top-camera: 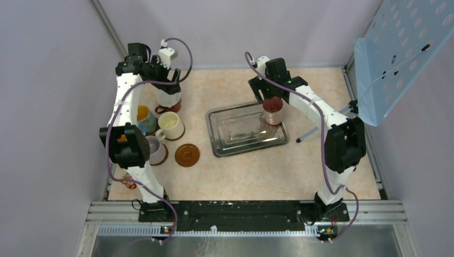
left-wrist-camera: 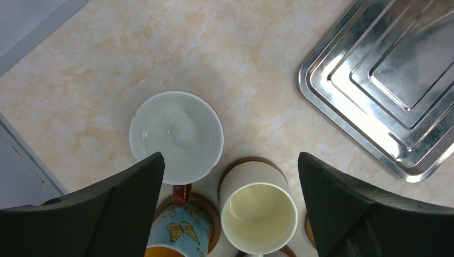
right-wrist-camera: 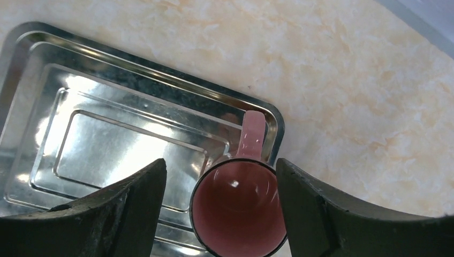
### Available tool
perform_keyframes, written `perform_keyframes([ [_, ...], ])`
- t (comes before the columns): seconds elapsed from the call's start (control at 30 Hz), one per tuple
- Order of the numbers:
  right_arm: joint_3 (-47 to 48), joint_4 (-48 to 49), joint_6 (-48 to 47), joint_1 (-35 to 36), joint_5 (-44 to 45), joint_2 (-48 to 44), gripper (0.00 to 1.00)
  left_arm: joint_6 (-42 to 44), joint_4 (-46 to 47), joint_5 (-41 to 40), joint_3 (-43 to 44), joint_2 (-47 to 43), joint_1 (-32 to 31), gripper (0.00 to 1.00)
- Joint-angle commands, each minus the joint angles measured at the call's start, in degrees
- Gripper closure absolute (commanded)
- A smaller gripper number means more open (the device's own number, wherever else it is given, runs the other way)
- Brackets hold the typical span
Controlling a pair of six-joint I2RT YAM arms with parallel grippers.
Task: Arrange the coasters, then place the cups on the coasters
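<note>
While the right gripper (right-wrist-camera: 219, 160) stands wide over the tray (right-wrist-camera: 134, 134), its fingers straddle the maroon-pink cup (right-wrist-camera: 238, 214). A gap shows between one finger and the rim, and the other finger lies at or against it. No grip is judged made. The cup sits upright in the tray corner directly beneath this gripper, and its handle (right-wrist-camera: 251, 134) points ahead, clear of both fingers.

The left gripper (left-wrist-camera: 230, 158) is fully wide and empty, hanging above the bench (left-wrist-camera: 160, 53). Just ahead of it and below stands the red cup (left-wrist-camera: 176, 136), white inside. Beneath the fingers are the cream cup (left-wrist-camera: 258, 209) and the blue cup (left-wrist-camera: 179, 233). All three stand on coasters (left-wrist-camera: 213, 219). In the overhead view the lilac cup (top-camera: 155, 150), also on a coaster, sits back towards the arm's base, with one bare coaster (top-camera: 187, 155) just beside it.

Assessment:
- **Cups:** They are glazed ceramic, so rigid, fairly weighty and slippery. They are liable to chip against the steel or a neighbouring cup.
- **Hold:** Take each cup across the body just under the rim, square to the handle, as the maroon-pink cup is now presented.
- **Coasters:** They are thin, glossy and flat to the bench, so they are likely to slide when a cup lands off-centre.
</note>
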Motion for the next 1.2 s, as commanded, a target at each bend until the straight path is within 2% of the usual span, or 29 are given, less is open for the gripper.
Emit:
perform_keyframes([
  [0.0, 6.3, -4.1, -1.0, -0.5, 2.0, 3.4, 0.27, -3.0, 4.0, 1.1, -2.2, -5.6, -0.1, 0.01],
  [0.43, 9.8, -6.4, -3.2, -0.8, 5.9, 11.1, 0.34, -5.5, 6.7, 1.1, -6.2, -8.4, -0.1, 0.01],
  [0.83, 13.6, -10.1, -5.9, -0.9, 8.2, 15.6, 0.52, -6.8, 8.4, -0.8, -8.3, -7.9, 0.0, 0.01],
  [1.03, 12.9, -11.2, -6.5, -0.9, 5.8, 14.3, 0.68, -7.5, 8.2, -1.8, -7.8, -6.8, -0.1, 0.01],
  [1.17, 10.5, -10.7, -6.4, -0.7, 1.0, 12.2, 0.81, -8.0, 7.8, -1.2, -7.3, -6.3, -0.1, 0.01],
])
